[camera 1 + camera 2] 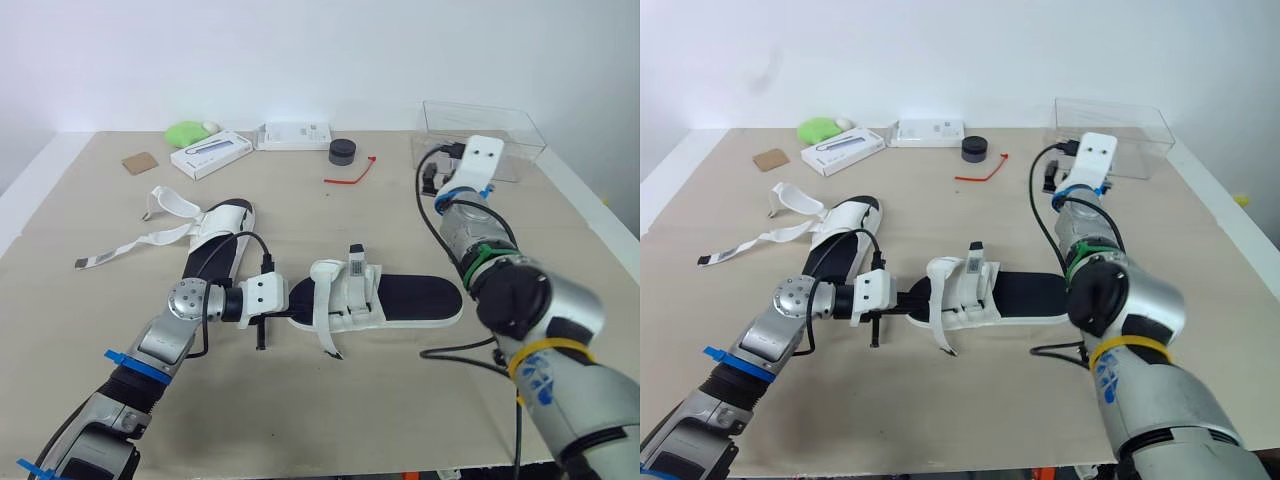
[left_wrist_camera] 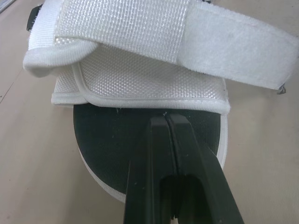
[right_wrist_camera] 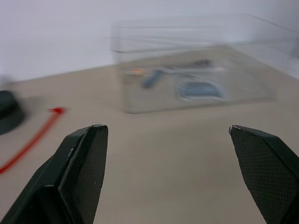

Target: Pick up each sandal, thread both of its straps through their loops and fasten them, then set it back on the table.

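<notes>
A sandal [image 1: 400, 298] with a black sole and white straps lies on its sole at the table's centre, its straps folded over the upper. My left gripper [image 1: 294, 309] lies level at that sandal's left end. In the left wrist view its fingers [image 2: 159, 154] are pressed together over the black insole [image 2: 103, 144], tips touching the edge of the white mesh upper [image 2: 140, 77]. A second sandal [image 1: 215, 245] lies to the left with long white straps [image 1: 150, 240] loose across the table. My right gripper [image 3: 166, 127] is raised at the far right, open and holding nothing.
A clear plastic box [image 1: 485, 135] stands at the back right, just beyond my right gripper. A red tie [image 1: 352, 172], a black round cap [image 1: 343, 151], two white boxes [image 1: 210, 153], a green object [image 1: 187, 131] and a cardboard piece [image 1: 141, 162] lie along the back.
</notes>
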You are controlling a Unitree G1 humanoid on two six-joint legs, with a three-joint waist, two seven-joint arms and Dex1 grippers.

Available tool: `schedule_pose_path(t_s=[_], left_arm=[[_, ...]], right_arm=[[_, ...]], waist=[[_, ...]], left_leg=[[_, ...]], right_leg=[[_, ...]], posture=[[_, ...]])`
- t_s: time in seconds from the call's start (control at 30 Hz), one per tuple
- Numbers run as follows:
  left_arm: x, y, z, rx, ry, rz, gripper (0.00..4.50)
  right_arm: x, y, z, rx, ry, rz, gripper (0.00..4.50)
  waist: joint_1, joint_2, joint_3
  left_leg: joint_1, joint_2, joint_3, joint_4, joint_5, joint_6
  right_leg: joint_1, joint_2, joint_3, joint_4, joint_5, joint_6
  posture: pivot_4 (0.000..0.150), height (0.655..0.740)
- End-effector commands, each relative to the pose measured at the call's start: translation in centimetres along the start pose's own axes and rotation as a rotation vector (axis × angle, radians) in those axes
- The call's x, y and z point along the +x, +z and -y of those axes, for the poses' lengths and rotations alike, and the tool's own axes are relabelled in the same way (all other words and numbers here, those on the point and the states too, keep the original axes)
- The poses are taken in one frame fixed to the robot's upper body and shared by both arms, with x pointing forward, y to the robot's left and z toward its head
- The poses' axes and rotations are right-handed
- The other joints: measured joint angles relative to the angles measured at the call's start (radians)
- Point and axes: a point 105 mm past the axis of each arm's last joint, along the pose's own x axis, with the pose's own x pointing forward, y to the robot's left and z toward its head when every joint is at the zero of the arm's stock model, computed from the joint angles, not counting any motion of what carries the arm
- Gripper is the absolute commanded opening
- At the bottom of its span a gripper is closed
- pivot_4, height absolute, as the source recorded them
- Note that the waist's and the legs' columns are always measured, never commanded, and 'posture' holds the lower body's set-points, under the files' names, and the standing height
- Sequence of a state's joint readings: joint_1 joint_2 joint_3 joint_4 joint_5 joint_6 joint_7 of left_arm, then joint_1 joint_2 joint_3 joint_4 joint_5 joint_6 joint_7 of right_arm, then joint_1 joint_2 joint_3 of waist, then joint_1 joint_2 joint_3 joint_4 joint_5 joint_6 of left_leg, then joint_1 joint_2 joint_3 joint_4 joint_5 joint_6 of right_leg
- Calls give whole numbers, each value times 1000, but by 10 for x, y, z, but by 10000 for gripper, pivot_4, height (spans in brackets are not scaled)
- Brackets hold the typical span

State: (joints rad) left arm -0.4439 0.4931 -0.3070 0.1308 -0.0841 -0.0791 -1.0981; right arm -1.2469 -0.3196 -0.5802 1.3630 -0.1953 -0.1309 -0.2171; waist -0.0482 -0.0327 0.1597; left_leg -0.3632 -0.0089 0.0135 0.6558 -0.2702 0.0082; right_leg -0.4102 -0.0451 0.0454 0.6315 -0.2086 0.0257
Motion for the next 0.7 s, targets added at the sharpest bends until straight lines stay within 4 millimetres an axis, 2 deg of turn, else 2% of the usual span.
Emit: schedule_pose_path(t_s=[0.03, 0.13, 0.23, 0.4, 0.5, 0.53, 0.7], left_arm=[[5, -25, 18, -75, -57, -94, 0], [4, -24, 17, -74, -56, -95, 0], [4, -24, 17, -75, -55, -97, 0], [3, -25, 19, -78, -58, -100, 0], [3, -24, 19, -79, -58, -100, 0], [3, -24, 19, -79, -58, -100, 0], [3, -24, 20, -79, -60, -100, 0]], right_arm=[[-3, 48, -6, -191, 3, 225, 44381], [-14, 52, -32, -494, 133, 354, 44381], [-26, 44, -55, -724, 292, 435, 44381], [-44, 31, -73, -979, 498, 528, 44381], [-51, 25, -74, -1060, 580, 548, 44381], [-56, 26, -76, -1135, 608, 591, 44381], [-71, 36, -81, -1161, 694, 669, 44381]], waist=[[0, 1, 0], [-1, 3, -1], [-1, 3, -1], [1, 3, -1], [0, 3, -1], [1, 3, -1], [1, 3, -1]], left_leg=[[0, 0, 0, 0, 0, 0], [0, 0, 1, 0, 0, 0], [1, 0, 1, 0, 0, 1], [1, 0, 1, 0, 0, 1], [1, 0, 2, 0, -1, 2], [1, 0, 2, 0, -1, 3], [2, 0, 2, 0, -1, 3]], right_leg=[[0, 1, 0, 0, 0, 0], [0, 2, 0, 0, 0, 1], [0, 3, 0, 0, 0, 1], [1, 3, -1, 0, 0, 1], [0, 2, -1, -1, 0, 2], [0, 3, -1, -1, 0, 2], [0, 3, -1, -1, 0, 1]], posture=[[1500, 7400], [1500, 7400], [1500, 7400], [1500, 7400], [1500, 7400], [1500, 7400], [1500, 7400]])
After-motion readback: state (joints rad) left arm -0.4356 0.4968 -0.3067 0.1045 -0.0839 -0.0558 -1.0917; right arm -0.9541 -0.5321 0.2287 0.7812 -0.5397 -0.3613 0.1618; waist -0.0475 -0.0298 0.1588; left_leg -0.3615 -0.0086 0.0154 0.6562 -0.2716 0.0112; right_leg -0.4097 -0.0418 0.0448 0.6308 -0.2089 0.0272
